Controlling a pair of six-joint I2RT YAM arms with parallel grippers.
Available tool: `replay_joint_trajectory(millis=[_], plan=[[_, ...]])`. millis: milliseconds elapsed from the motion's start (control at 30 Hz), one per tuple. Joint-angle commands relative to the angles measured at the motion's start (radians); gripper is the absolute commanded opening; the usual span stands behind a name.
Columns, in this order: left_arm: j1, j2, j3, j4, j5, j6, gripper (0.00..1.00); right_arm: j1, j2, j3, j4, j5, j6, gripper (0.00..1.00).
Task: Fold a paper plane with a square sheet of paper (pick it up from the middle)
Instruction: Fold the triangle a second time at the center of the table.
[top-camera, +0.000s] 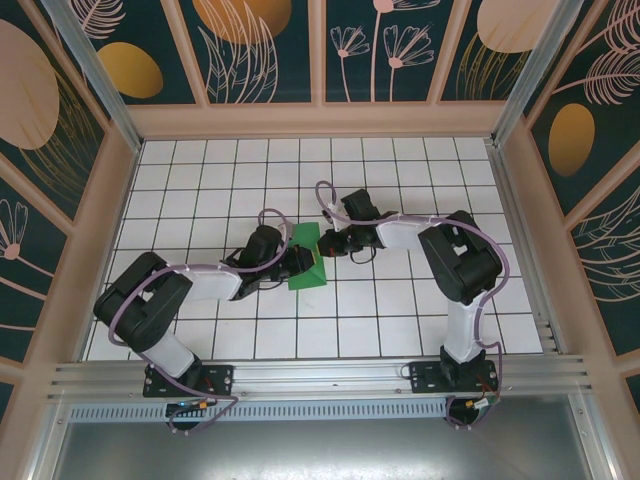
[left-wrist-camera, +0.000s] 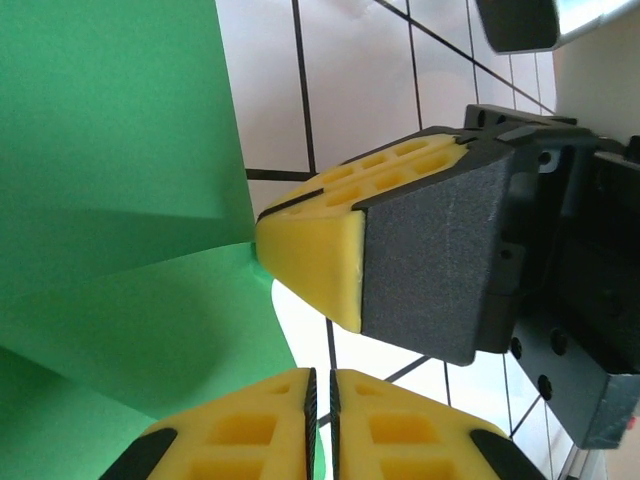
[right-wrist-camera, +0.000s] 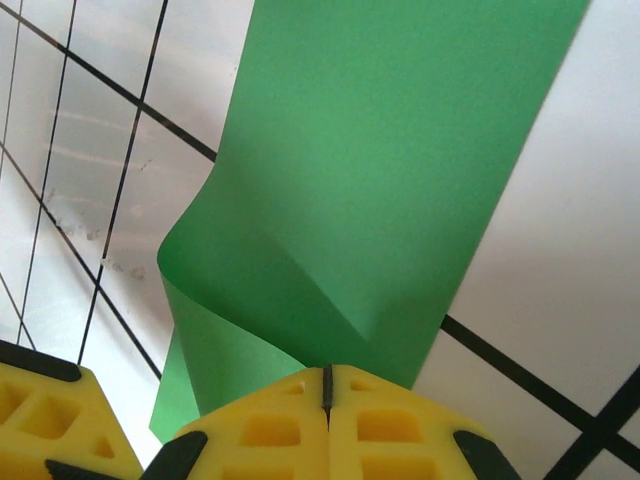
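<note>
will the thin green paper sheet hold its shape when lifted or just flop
Probably floppy: the thin green paper sheet bows and dents where the right gripper pinches its edge. Likely light, so a push would sooner buckle it than slide it. It seems to crease readily, judging by that dent.

Plain green sheet of paper (right-wrist-camera: 380, 150), yellow-padded black left tool (left-wrist-camera: 322, 420), white table (top-camera: 200, 170) gridded black
</note>
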Motion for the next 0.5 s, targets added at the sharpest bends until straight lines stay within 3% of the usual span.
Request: replay_joint_trajectory(millis=[0, 467], plan=[[0.002, 0.027, 0.032, 0.016, 0.018, -0.006, 0.16, -0.003, 0.018, 0.028, -0.01, 0.024, -0.03, 0.0], [0.002, 0.081, 0.069, 0.005, 0.012, -0.001, 0.14, -0.003, 0.038, 0.04, -0.024, 0.06, -0.032, 0.0]])
